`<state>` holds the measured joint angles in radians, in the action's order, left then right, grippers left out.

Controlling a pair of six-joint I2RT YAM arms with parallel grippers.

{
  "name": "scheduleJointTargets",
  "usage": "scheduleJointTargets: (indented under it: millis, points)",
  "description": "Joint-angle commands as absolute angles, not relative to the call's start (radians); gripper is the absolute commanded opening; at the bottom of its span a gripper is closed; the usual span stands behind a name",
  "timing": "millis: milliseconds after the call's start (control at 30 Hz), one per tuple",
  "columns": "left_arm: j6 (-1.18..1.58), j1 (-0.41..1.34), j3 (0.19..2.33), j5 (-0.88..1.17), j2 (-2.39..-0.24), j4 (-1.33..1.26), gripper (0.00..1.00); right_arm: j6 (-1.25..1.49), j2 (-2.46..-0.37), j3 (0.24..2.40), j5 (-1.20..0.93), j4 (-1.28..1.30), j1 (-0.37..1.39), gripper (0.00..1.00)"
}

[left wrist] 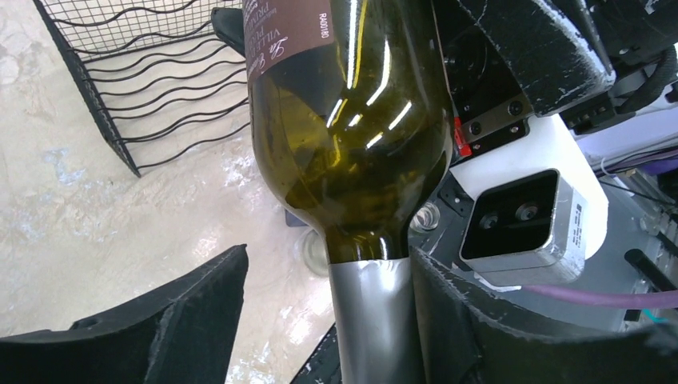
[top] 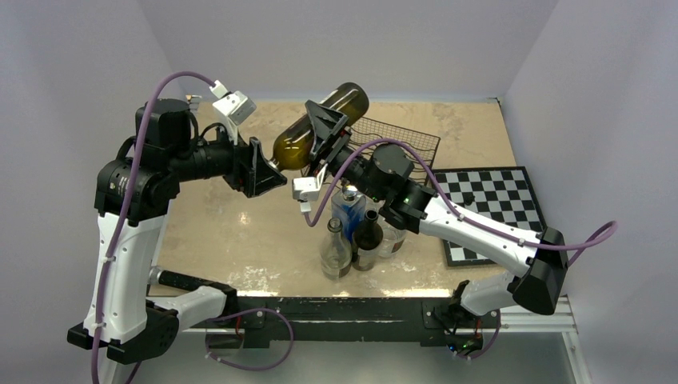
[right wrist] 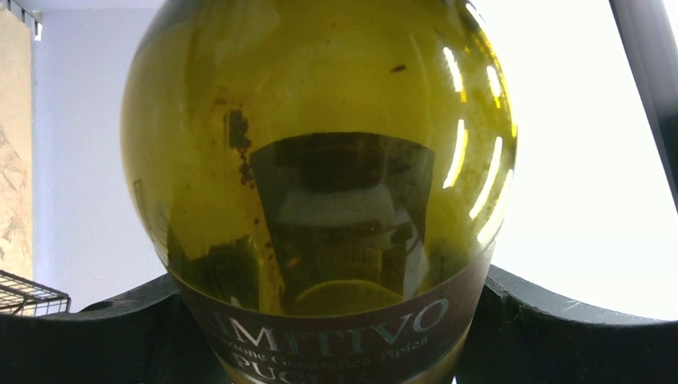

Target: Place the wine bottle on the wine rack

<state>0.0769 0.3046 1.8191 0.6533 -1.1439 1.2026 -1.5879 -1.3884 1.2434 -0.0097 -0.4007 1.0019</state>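
- The olive-green glass wine bottle [top: 292, 146], with a dark label and a silver foil neck, hangs in the air at the left end of the black wire-mesh wine rack [top: 400, 142]. It is not resting on the rack. It is tilted, with its base raised toward the rack and its neck pointing down and away from it.
- The right gripper [top: 328, 120] clamps the wine bottle's body at the label, with a black finger [right wrist: 560, 328] on each side.
- The left gripper [top: 270, 166] sits at the neck, on the side away from the wine rack. Its fingers stand apart around the foil: one [left wrist: 456, 320] touches it and the other [left wrist: 192, 320] is clear of it.
- The wine rack lies on the beige mottled table [top: 224, 232].
- A black-and-white chessboard [top: 496, 210] lies to the right of the wine rack.
- A cluster of standing glass bottles [top: 356, 236] is nearer the arm bases than the wine rack.
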Motion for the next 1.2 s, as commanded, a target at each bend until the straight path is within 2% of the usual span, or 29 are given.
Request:
scheduleJointTargets:
  millis: [0, 133, 300, 500, 700, 933, 1167]
  points:
    - [0.045, 0.309, 1.825, 0.615, -1.158, 1.188, 0.79, -1.619, -1.36, 1.295, -0.032, -0.515, 1.033, 0.0]
    - [0.03, 0.31, 1.848, 0.597, -1.155, 1.198, 0.85, -1.637, -1.366, 1.297, -0.026, -0.5, 1.038, 0.0]
    - [0.029, 0.311, 1.837, 0.592, -1.15, 1.204, 0.83, -1.646, -1.377, 1.303, -0.015, -0.499, 1.043, 0.0]
    - [0.028, 0.314, 1.81, 0.571, -1.146, 1.214, 0.64, -1.637, -1.387, 1.319, -0.002, -0.51, 1.049, 0.0]
    - [0.015, 0.319, 1.767, 0.553, -1.117, 1.211, 0.59, -1.606, -1.394, 1.352, 0.049, -0.484, 1.049, 0.0]
    - [-0.016, 0.34, 1.725, 0.518, -1.126, 1.204, 0.44, -1.553, -1.388, 1.378, 0.071, -0.445, 1.049, 0.0]
    - [-0.035, 0.354, 1.717, 0.502, -1.133, 1.211, 0.09, -1.491, -1.379, 1.409, 0.105, -0.406, 1.049, 0.0]
